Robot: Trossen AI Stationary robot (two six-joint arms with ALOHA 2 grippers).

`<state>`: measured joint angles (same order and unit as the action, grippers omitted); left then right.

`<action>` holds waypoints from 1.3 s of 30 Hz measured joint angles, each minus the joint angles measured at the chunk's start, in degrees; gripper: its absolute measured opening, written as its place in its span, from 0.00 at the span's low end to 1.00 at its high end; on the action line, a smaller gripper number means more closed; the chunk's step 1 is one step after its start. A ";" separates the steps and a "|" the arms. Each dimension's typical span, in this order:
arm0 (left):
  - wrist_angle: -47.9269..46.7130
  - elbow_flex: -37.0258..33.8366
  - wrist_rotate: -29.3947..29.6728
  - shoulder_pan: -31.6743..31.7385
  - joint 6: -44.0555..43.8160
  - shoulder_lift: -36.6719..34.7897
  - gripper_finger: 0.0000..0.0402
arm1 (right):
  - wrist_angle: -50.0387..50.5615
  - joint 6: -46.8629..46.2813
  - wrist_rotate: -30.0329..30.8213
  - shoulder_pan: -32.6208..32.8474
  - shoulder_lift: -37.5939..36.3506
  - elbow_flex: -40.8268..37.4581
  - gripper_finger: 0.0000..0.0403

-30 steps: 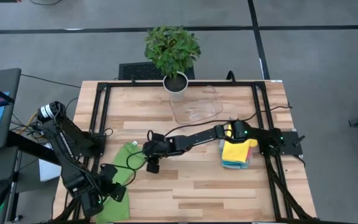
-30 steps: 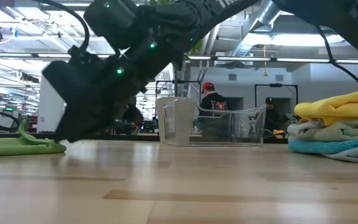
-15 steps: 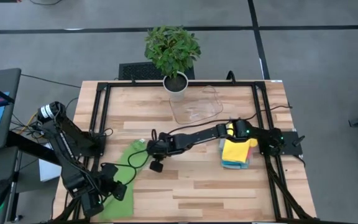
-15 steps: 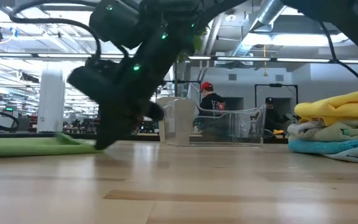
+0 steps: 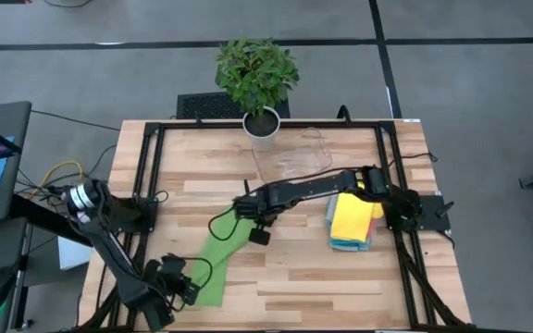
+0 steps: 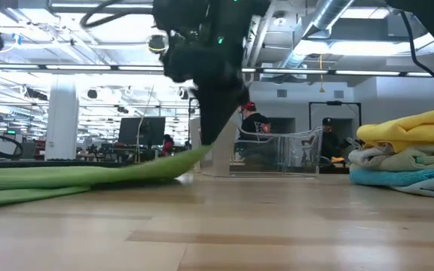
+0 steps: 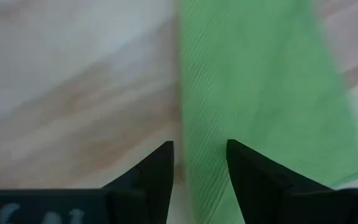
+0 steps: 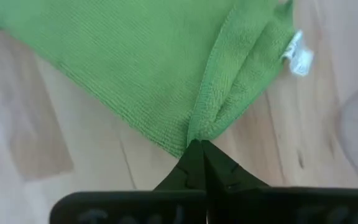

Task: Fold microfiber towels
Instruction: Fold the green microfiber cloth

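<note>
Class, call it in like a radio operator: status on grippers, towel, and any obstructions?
Right gripper shut on green towel corner, lifting. Left gripper at towel's near end. Folded stack clear at right. No obstruction seen.
</note>
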<state>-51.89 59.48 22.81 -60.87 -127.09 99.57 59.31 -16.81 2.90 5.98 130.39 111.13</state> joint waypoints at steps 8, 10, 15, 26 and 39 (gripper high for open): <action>3.94 4.02 -2.65 -4.04 -1.58 1.78 0.39 | 1.39 0.77 -0.18 -0.13 -3.04 -3.44 0.02; 2.02 5.38 -3.36 -4.78 -1.78 1.66 0.40 | 0.29 0.79 -0.30 -0.13 -3.32 -4.50 0.02; 0.79 4.09 -4.33 -4.73 -2.46 1.75 0.41 | -2.49 0.76 -3.05 -0.12 -3.33 -7.10 0.03; 6.59 -0.08 -4.28 -1.88 4.03 1.77 0.41 | -2.23 0.60 -3.22 -0.24 -3.33 -7.63 0.03; 5.15 -0.15 -7.73 -1.19 5.93 1.79 0.08 | -0.39 2.26 -6.50 -2.16 -8.09 -7.52 0.02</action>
<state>-46.74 59.33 15.07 -62.06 -121.16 101.36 58.93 -14.55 -3.60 3.82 122.30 103.61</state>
